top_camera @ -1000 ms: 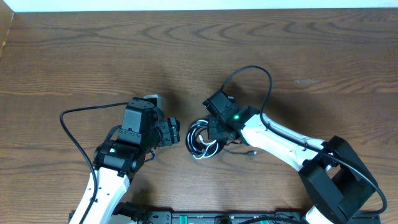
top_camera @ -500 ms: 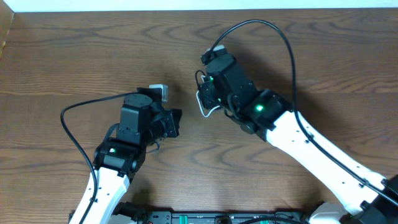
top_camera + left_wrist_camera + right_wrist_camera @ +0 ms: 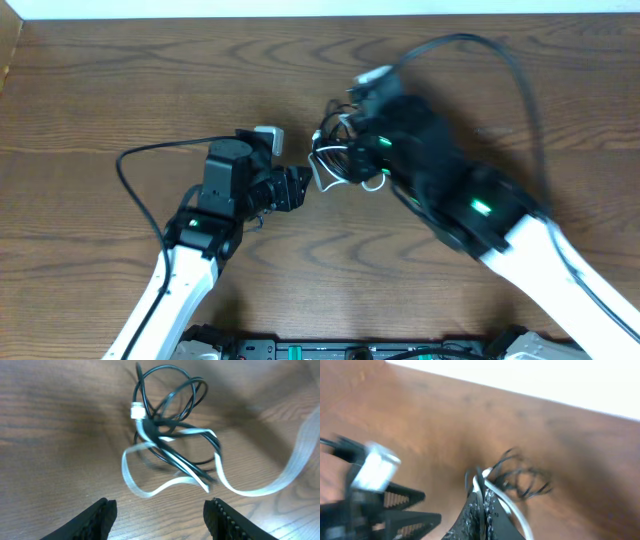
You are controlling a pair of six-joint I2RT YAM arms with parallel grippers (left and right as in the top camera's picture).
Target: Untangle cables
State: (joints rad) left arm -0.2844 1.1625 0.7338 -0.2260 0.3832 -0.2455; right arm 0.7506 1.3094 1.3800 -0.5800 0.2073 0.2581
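The cables [image 3: 335,160] are a small tangle of thin black loops and one white cord in mid-table. My right gripper [image 3: 352,148] is blurred by motion overhead. In the right wrist view my right gripper [image 3: 481,491] is shut on the white cable [image 3: 512,510], and black loops [image 3: 522,480] hang beyond it. The left wrist view has the tangle [image 3: 167,430] just ahead of my left gripper [image 3: 160,515], whose fingers [image 3: 97,517] stand apart with nothing between them. Overhead, the left gripper [image 3: 295,190] sits close to the tangle's left side.
The wooden table [image 3: 120,90] ends at a pale strip along the far edge. Thick black arm wires arch over the left [image 3: 140,190] and right [image 3: 500,60]. A dark equipment bar [image 3: 330,350] runs along the near edge.
The right arm has swung away from the front, carrying the tangle toward mid-table. The left gripper followed it to the right and stands open after being narrower half a second ago.
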